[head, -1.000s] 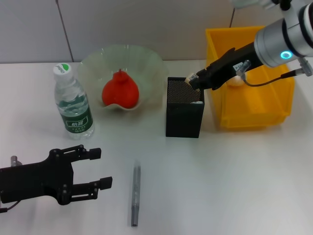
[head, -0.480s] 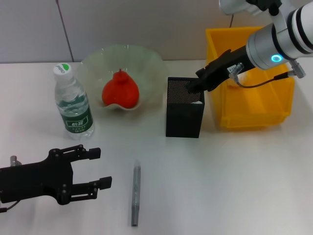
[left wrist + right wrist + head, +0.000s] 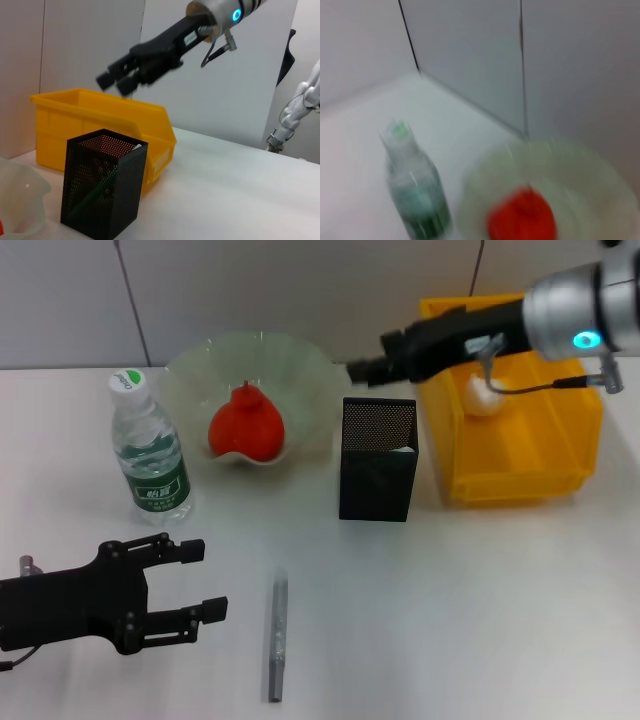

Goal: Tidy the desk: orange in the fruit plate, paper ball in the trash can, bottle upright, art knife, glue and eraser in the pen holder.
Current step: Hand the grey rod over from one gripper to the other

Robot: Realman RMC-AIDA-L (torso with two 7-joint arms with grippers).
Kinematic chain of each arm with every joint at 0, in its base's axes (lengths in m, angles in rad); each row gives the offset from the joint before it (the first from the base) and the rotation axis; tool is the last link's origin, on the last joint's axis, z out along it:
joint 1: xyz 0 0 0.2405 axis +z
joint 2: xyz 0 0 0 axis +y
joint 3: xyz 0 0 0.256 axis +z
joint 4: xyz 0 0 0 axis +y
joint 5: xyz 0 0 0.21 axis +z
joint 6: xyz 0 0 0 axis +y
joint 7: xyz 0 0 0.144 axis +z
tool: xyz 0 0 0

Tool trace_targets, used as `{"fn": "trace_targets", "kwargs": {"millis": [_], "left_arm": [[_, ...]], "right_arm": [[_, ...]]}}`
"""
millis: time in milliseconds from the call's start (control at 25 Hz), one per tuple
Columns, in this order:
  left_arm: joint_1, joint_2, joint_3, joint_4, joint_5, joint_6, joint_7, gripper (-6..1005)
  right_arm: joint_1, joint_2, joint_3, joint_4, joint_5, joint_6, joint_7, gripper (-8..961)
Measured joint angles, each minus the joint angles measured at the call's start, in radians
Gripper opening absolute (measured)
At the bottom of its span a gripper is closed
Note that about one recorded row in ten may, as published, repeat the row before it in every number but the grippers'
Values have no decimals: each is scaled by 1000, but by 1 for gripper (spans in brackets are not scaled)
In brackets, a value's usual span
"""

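White desk: black mesh pen holder [image 3: 378, 458] upright; right gripper [image 3: 362, 370] above, fingers apart, empty.

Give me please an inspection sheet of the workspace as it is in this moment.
Surface: white table.
Orange: orange lies in the fruit plate.
Paper ball: paper ball lies in the trash can.
Bottle: bottle stands upright.
Pen holder: pen holder stands beside the trash can, something green inside.
Clutter: grey pen-like tool on the table.
Grippers: left gripper open, low over the table; right gripper empty, above the pen holder.
Cables: grey cable on the right arm.
Surroundings: grey panelled wall.
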Motion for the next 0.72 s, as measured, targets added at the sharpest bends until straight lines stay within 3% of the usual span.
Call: {"fn": "trace_targets", "kwargs": {"millis": [160,440,560,600,720], "left_arm": [[-2,2,0,9,-1,0,-25,738],[-13,3,7,59,-1,17,-162,737],[-24,2,12,92,4,35,-261,737],[-34,0,17,139,17,57,-376,737],[-39,-1,20,167,28,67,-439,737]], "right_arm": [[-67,-14,112,47,238,-96,-169,698],[-163,-93,248,276,412,-388,-368,697],[-192,-97,248,285,410,-423,-391,697],[-204,-97,246,285,407,-433,-396,697],[-236,-100,243,282,383,-453,-410,696]]}}
